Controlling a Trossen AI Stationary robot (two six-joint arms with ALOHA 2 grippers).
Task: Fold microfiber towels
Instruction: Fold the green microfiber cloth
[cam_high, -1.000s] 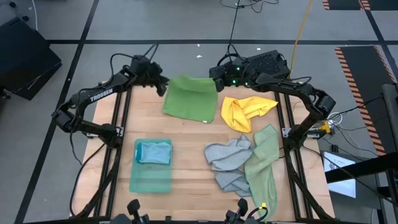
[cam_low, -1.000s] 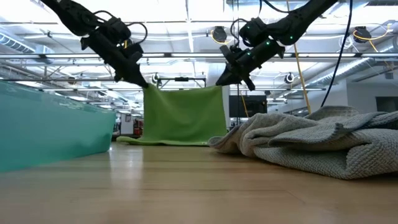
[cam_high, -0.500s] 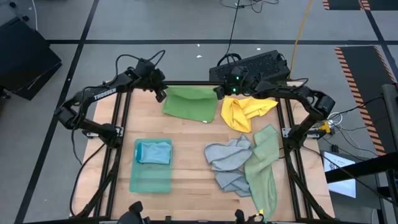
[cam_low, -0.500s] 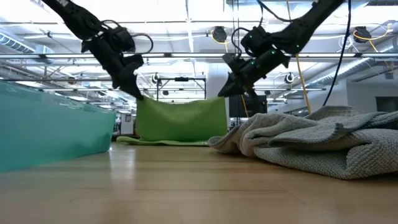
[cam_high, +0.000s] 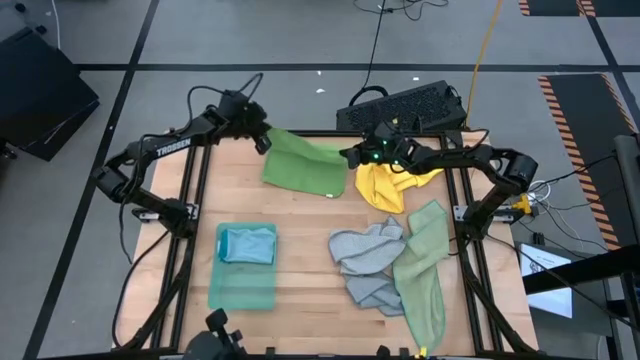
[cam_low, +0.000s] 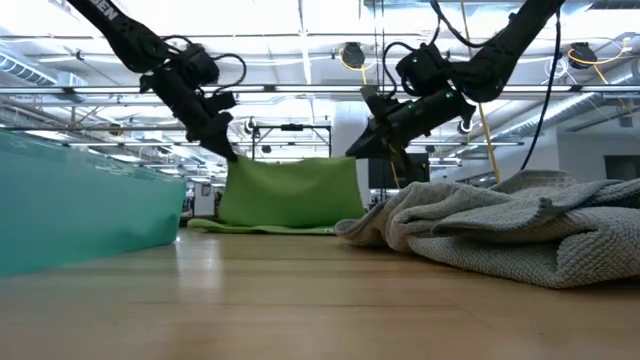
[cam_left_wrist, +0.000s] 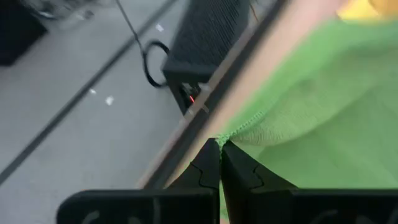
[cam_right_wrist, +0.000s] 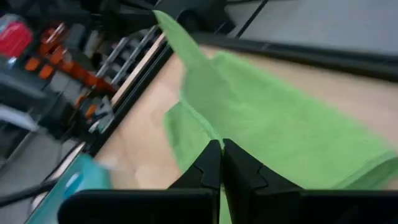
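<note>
While its lower half rests on the wooden table (cam_high: 300, 215), the bright green square microfiber towel (cam_high: 305, 165) hangs w/ far corners clamped by left gripper (cam_high: 264, 143) & right gripper (cam_high: 349, 157).

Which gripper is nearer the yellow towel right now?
Right. The right gripper sits just beside the yellow towel, pinching the bright green towel; the left gripper holds its far corner.
</note>
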